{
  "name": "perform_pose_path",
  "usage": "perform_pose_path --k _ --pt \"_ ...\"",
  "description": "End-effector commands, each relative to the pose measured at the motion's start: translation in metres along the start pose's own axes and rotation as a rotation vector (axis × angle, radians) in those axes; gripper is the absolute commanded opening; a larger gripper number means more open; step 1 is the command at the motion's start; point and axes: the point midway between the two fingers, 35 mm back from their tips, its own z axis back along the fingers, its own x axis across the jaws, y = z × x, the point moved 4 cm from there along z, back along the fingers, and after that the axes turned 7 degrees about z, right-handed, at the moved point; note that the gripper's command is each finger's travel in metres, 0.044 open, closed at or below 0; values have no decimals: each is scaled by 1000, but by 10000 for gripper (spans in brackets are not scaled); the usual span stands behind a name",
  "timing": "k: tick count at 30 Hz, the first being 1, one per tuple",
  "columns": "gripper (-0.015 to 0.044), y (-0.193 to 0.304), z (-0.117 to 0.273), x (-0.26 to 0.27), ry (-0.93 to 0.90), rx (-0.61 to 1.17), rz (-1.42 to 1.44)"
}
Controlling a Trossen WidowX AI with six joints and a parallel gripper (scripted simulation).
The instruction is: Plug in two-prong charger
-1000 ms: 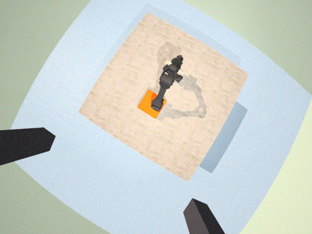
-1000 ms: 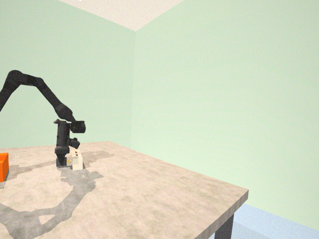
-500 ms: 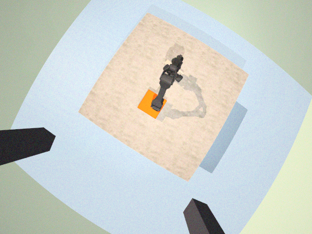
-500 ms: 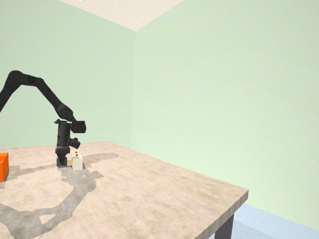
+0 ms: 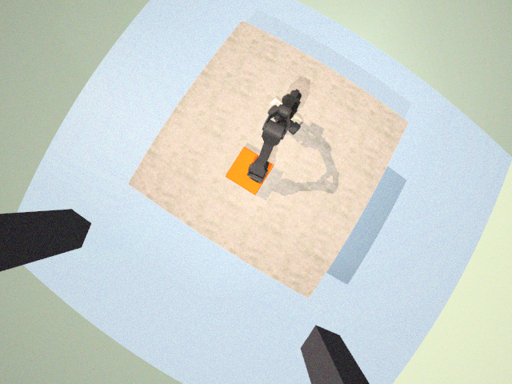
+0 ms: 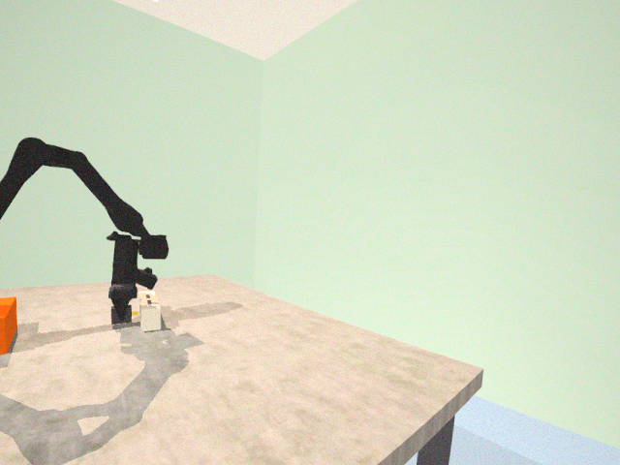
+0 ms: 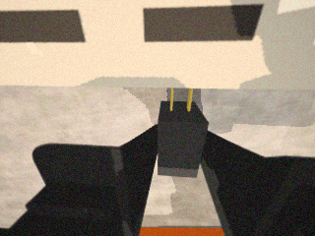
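The cream power strip (image 6: 151, 319) (image 7: 113, 61) stands on the table, with two dark rectangles on top in the wrist view. My gripper (image 6: 121, 316) (image 7: 176, 129) is low over the table beside the strip, shut on the dark charger (image 7: 181, 145). Two yellow prongs (image 7: 180, 99) point at the strip's near side, below the left half of the right dark rectangle. Their far ends meet the strip's edge in the wrist view; whether they touch or enter it cannot be told. The strip's near face is hidden there. In the top view the arm covers most of the strip.
An orange block (image 5: 239, 170) (image 6: 6, 325) (image 7: 182, 232) lies by the arm's base, behind the gripper. The arm (image 5: 266, 150) (image 6: 97, 187) arches above the table (image 5: 198, 182) (image 6: 300, 380). The table's edge and a corner show at the right in the exterior view.
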Motion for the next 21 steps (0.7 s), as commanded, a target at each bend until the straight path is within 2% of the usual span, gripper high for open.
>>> perform_pose_path --k 1,21 --pt "0 -2 1 0 -5 -1 1" --pt "0 -4 1 0 -5 -1 1"
